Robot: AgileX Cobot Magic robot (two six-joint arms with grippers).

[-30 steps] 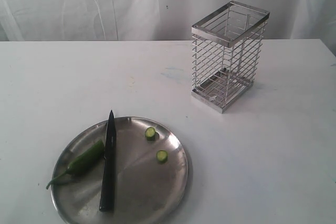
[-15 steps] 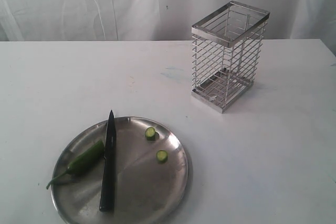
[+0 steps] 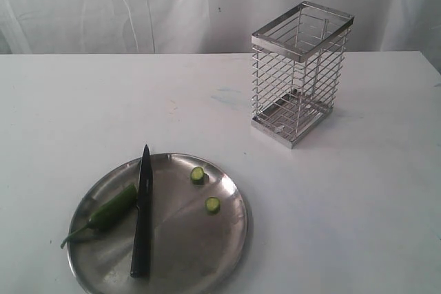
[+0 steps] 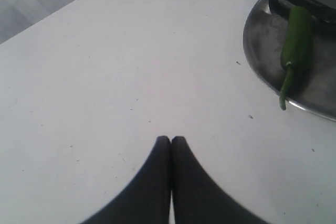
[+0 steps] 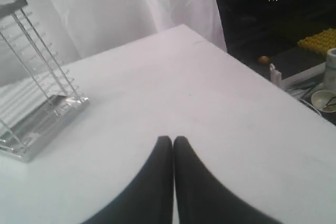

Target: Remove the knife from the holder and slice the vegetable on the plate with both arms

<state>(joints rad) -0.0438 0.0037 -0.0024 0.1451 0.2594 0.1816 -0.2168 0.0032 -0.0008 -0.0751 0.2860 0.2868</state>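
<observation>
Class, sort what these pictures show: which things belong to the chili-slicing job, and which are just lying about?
Job in hand: knife, green chili, cut slices, steel plate, wire holder, left pincer, right pincer.

Just lying about: white curtain, yellow object and small white bowl beyond the table edge.

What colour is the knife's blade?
Dark, nearly black, like its handle; the knife shows best in the exterior view, lying on the plate.

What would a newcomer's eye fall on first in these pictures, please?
The steel plate at the near left, with the black knife lying on it beside the green chili and two cut slices. Farther back on the right stands the empty chrome wire holder.
</observation>
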